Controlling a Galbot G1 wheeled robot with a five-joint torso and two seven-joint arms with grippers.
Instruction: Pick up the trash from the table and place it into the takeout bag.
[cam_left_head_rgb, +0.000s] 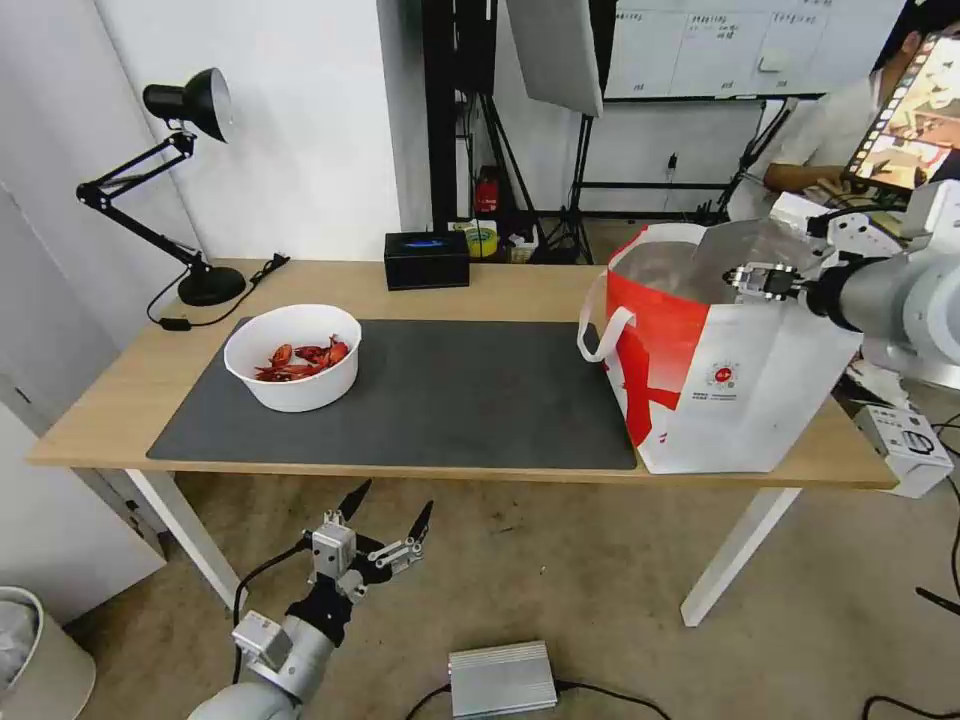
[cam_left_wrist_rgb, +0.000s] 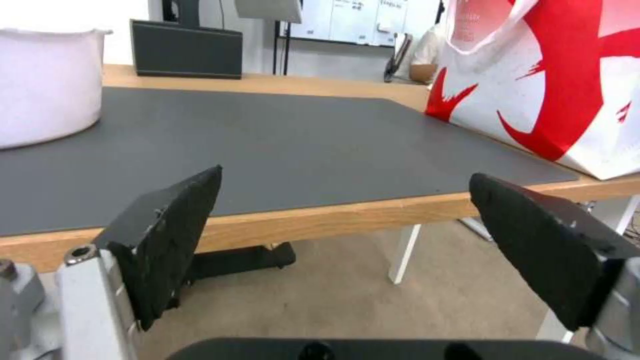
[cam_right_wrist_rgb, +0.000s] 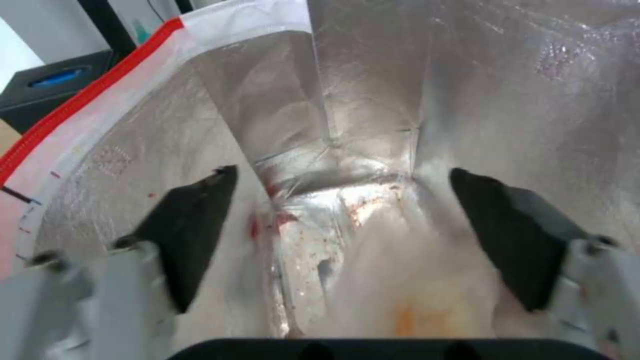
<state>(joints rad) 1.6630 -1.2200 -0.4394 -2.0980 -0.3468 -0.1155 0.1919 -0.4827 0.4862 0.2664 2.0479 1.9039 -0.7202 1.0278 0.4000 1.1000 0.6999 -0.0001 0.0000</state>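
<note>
The bowl (cam_left_head_rgb: 293, 358) sits on the left part of the dark mat (cam_left_head_rgb: 460, 395), white and round, with red crayfish shells lying in it. It stands upright, well apart from both grippers. The mat lies along the light-wood worktop (cam_left_head_rgb: 110, 400), and in the left wrist view the bowl's white wall (cam_left_wrist_rgb: 47, 85) rises at the mat's far left.

Over on the right end of the worktop stands the bag (cam_left_head_rgb: 715, 365), red and white, its near corner resting on the mat's right edge. One white handle loop hangs off its left side. Its mouth is open and the silver foil lining shows.

The right gripper (cam_left_head_rgb: 762, 281) is up at the bag's rim, above the open mouth. From its wrist view the jaws are spread wide with nothing between them, and the fingers (cam_right_wrist_rgb: 190, 225) point down into the bag's foil interior (cam_right_wrist_rgb: 373, 100). Down at the bottom lies clear plastic with red smears and something pale; what exactly is there I cannot tell.

The left gripper (cam_left_head_rgb: 388, 512) hangs low in front of the worktop's near edge, a little above the level of the surface. Its jaws are wide open too, holding nothing, the fingers (cam_left_wrist_rgb: 170, 235) aimed across the mat toward the bag (cam_left_wrist_rgb: 567, 85).

At the far edge sit a black box (cam_left_head_rgb: 427, 260) and, far left, a black lamp (cam_left_head_rgb: 185, 180).
</note>
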